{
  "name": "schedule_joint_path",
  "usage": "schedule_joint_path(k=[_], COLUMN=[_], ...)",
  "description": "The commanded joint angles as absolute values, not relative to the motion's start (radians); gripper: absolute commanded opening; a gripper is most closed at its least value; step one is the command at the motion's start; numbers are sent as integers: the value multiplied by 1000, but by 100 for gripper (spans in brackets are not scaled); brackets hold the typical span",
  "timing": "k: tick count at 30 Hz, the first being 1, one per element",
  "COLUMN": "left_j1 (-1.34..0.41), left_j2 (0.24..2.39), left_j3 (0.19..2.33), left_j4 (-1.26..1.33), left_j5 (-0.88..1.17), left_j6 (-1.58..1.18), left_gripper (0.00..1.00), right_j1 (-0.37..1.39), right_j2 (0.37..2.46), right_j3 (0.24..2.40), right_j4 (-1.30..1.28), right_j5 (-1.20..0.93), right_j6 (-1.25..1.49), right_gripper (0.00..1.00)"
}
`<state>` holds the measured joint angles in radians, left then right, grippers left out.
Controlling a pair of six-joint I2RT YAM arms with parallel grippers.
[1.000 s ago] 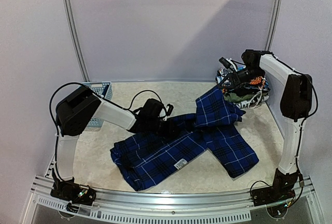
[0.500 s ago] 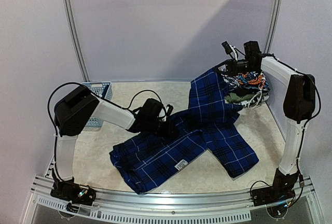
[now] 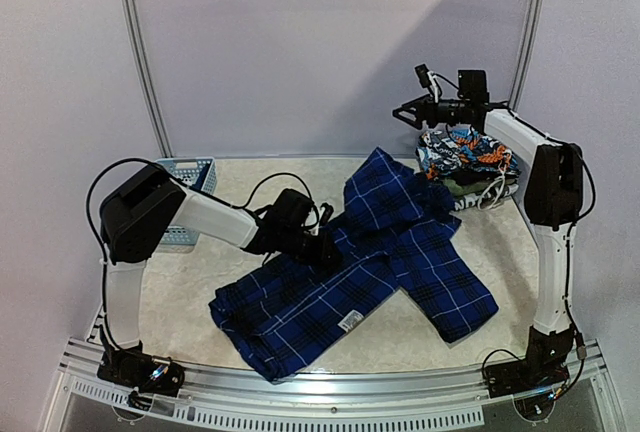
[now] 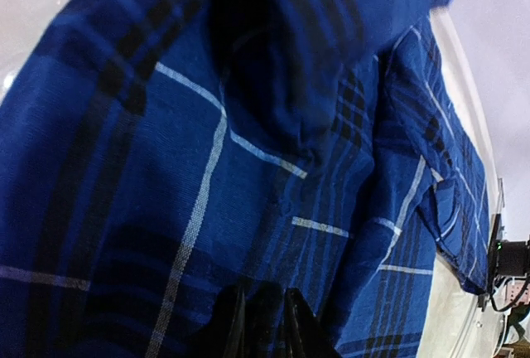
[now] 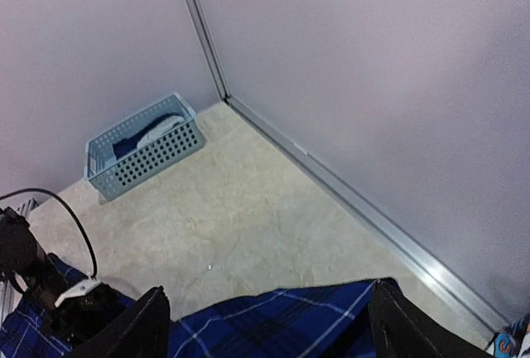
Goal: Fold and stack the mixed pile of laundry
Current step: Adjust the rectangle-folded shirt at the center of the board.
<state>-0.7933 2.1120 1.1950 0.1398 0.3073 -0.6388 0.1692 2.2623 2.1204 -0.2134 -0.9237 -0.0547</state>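
Observation:
A blue-and-black plaid shirt point(image 3: 380, 262) lies spread over the middle of the table, one part bunched toward the back right. My left gripper point(image 3: 320, 247) is low on its middle and shut on a fold of the plaid shirt point(image 4: 248, 126), which fills the left wrist view; its fingertips point(image 4: 228, 325) pinch the cloth. My right gripper point(image 3: 405, 112) hangs high at the back right, wide open and holding nothing, with the shirt's edge point(image 5: 273, 325) below its fingers point(image 5: 149, 325). The rest of the mixed laundry pile point(image 3: 470, 157) is heaped at the back right corner.
A light-blue slotted basket point(image 3: 190, 177) stands at the back left by the wall, with a dark item inside point(image 5: 145, 147). Bare beige table point(image 5: 248, 225) lies between it and the shirt. Walls close in the back and both sides.
My right gripper lifted a part of the shirt up and leftward, then opened and let it go. That part has dropped back onto the shirt. The left gripper has kept its grip in place.

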Motion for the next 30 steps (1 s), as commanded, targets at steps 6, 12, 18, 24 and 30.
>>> schedule_joint_path(k=[6, 12, 18, 24, 30], left_j1=[-785, -814, -934, -1078, -1119], left_j2=[2080, 1972, 1780, 1787, 1829], left_j3=[1214, 1207, 1227, 1191, 1117], left_j4=[-42, -57, -208, -455, -475], left_j5=[322, 253, 171, 217, 208], left_j6=[-563, -522, -413, -356, -406], left_gripper=[20, 20, 24, 21, 18], right_j1=[99, 69, 69, 68, 68], right_j2=[2020, 2088, 2200, 2196, 2013], right_j3=[1807, 1843, 1898, 1842, 1606], right_j4=[-679, -919, -933, -966, -909], right_j5=[-776, -698, -585, -565, -521], right_j6=[-538, -720, -762, -767, -792], right_gripper=[90, 91, 92, 99, 99])
